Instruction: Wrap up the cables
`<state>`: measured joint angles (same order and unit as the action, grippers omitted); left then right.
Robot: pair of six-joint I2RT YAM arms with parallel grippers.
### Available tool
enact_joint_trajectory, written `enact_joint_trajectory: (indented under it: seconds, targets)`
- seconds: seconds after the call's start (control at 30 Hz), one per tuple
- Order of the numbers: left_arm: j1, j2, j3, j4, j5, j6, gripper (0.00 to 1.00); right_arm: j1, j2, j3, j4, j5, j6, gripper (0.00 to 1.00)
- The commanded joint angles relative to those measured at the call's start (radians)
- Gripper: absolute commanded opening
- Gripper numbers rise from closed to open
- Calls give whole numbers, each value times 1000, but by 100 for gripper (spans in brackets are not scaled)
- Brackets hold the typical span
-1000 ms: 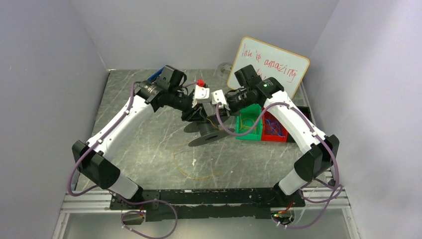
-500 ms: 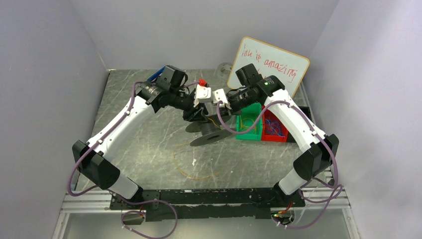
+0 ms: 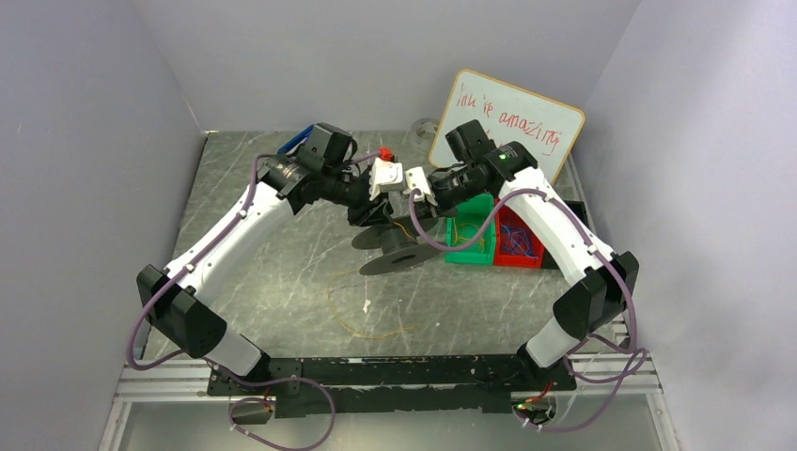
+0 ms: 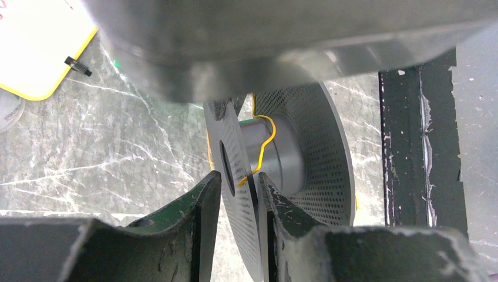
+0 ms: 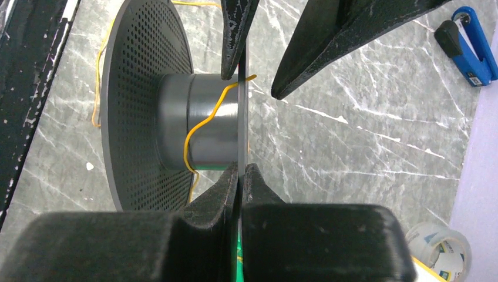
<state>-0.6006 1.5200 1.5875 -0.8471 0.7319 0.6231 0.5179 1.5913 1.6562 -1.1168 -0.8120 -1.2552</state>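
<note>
A black spool (image 3: 390, 246) with perforated flanges is held off the table between both arms. My right gripper (image 5: 241, 170) is shut on the rim of its thin flange (image 5: 242, 117). My left gripper (image 4: 238, 179) straddles that same flange from the opposite side. Its jaws are open: one finger (image 4: 282, 205) touches the disc, the other stands apart. The yellowish cable (image 4: 265, 141) crosses the grey hub (image 5: 202, 126) in one wavy turn. The rest of the cable lies as a loose loop (image 3: 362, 315) on the table in front of the spool.
A whiteboard (image 3: 507, 122) leans at the back right. A green bin (image 3: 473, 235) and a red bin (image 3: 519, 242) stand right of the spool. A blue stapler (image 5: 470, 41) and a tape roll (image 5: 437, 249) lie near the back wall.
Both grippers and the spool have hardly moved. The cable loop on the table has not moved.
</note>
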Motion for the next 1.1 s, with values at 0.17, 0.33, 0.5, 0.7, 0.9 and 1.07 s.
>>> enact_joint_trajectory:
  seconds: [0.17,0.33,0.5,0.7,0.9,1.07]
  targets:
    - [-5,37,-14,-67,-104,-30,29,8,-39,114,77,-171,-17,0]
    - [-8,32,-8,-117,-37,18,51,7,-35,118,58,-168,-39,0]
    - [-8,32,5,-122,-59,28,66,8,-33,104,55,-150,-53,0]
    - [-8,46,-2,-106,-46,24,71,8,-37,108,43,-188,-62,0]
    - [-8,58,-6,-112,11,37,67,2,-43,107,38,-211,-69,0]
    - [-8,64,-11,-121,39,48,60,-15,-49,107,55,-247,-47,0]
